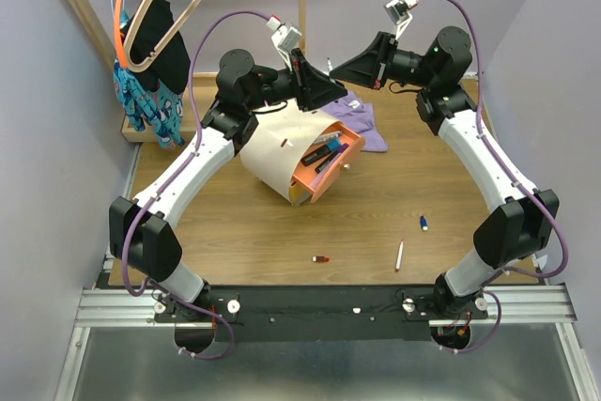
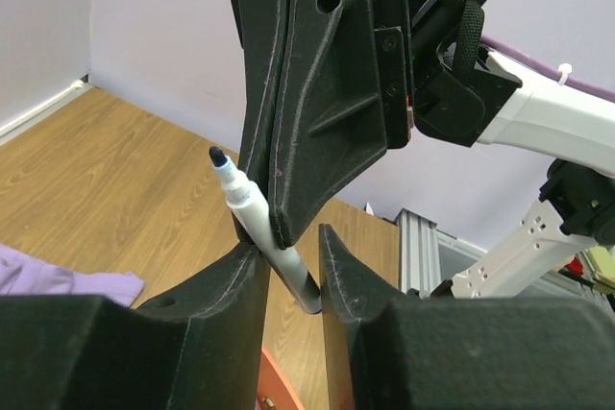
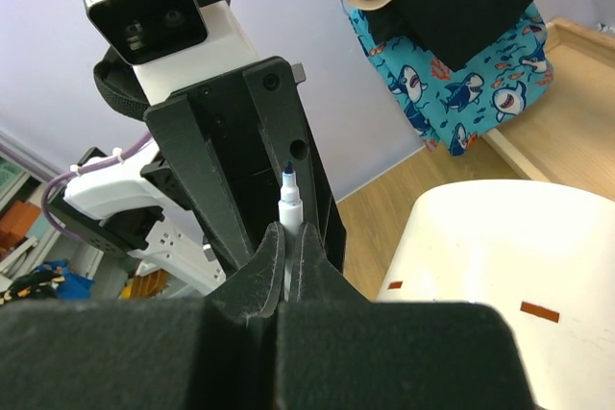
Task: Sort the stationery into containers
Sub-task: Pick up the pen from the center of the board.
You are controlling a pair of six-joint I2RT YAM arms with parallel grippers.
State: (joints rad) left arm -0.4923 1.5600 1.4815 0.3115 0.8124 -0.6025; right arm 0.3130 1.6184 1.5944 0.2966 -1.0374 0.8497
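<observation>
A thin white pen (image 2: 245, 204) with a dark blue tip is held in the air above the cream drum container (image 1: 270, 161). The container's orange drawer (image 1: 324, 171) stands open with several markers inside. My right gripper (image 3: 288, 237) is shut on the pen (image 3: 289, 201). My left gripper (image 2: 293, 256) is open, its jaws on either side of the pen's lower end. The two grippers meet tip to tip (image 1: 331, 79). A white pen (image 1: 399, 255), a small blue-capped item (image 1: 424, 223) and a small red item (image 1: 321, 258) lie on the table.
A purple cloth (image 1: 368, 127) lies behind the container. A wooden tray (image 1: 141, 131) sits at the back left under hangers with dark and shark-print clothes (image 1: 150, 91). The cream container (image 3: 500, 266) is just below the right gripper.
</observation>
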